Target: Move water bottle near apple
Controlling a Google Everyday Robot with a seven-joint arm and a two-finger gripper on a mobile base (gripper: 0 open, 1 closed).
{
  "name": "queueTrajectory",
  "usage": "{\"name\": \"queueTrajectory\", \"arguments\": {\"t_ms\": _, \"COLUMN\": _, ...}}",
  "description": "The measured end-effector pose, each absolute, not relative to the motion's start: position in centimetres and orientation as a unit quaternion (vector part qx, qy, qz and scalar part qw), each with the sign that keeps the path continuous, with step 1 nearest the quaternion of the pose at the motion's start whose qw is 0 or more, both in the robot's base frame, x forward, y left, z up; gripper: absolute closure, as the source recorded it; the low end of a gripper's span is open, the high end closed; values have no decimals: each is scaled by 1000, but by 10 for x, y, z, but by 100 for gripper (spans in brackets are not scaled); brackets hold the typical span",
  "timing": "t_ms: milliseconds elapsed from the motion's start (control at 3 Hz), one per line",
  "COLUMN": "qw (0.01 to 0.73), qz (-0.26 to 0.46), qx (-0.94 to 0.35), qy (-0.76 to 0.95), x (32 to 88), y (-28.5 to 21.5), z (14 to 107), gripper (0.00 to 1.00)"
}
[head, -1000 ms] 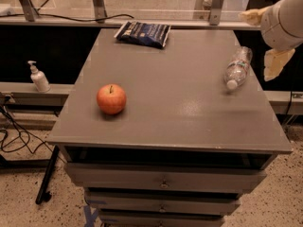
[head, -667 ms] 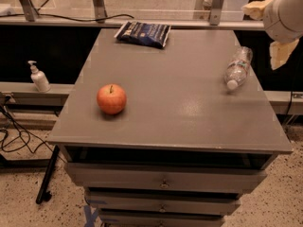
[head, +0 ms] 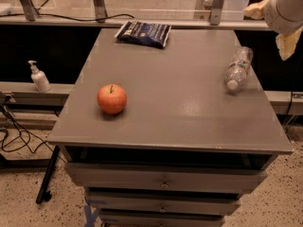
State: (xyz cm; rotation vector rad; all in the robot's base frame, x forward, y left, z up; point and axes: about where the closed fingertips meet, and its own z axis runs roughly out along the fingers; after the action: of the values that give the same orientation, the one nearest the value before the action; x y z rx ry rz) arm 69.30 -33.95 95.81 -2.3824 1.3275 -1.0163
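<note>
**Operator:** Report the position and state of the hand.

**Technician:** The hand (head: 271, 26) is at the upper right of the view, above and beyond the rear right corner of the worktop (head: 180, 112), clear of its surface. It is released. The two pale yellow fingers (head: 288, 41) stand well apart and grasp nothing.

**Operator:** Locate the water bottle.

**Technician:** The water bottle (head: 238, 67) lies on its side on the worktop, near the right edge, in the rear half. Its white cap points toward the front edge and its base points toward the rear right corner. The hand is above and to the right of it, not touching it.

**Operator:** Locate the apple.

**Technician:** The apple (head: 112, 99) sits on the left half of the worktop, toward the front, stem up. It is well apart from the water bottle, with bare worktop between the two.

**Operator:** List the remaining items.

**Technician:** A dark blue packet (head: 143, 33) lies flat at the rear edge of the worktop, left of centre. A white pump dispenser (head: 39, 77) stands upright on a lower ledge (head: 28, 90) to the left of the worktop. Drawers (head: 163, 178) are stacked beneath the worktop. Cables (head: 12, 136) lie on the speckled floor at the lower left.
</note>
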Motion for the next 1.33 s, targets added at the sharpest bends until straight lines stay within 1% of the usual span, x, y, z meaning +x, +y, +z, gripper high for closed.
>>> {"name": "queueTrajectory", "arguments": {"t_ms": 667, "qw": 44, "qz": -299, "qx": -841, "qy": 449, "x": 706, "y": -381, "z": 917, "gripper": 0}}
{"name": "queueTrajectory", "arguments": {"t_ms": 1000, "qw": 31, "qz": -264, "qx": -859, "qy": 437, "x": 702, "y": -373, "z": 889, "gripper": 0}}
{"name": "queueTrajectory", "arguments": {"t_ms": 1333, "qw": 21, "qz": -227, "qx": -880, "qy": 418, "x": 696, "y": -352, "z": 857, "gripper": 0}}
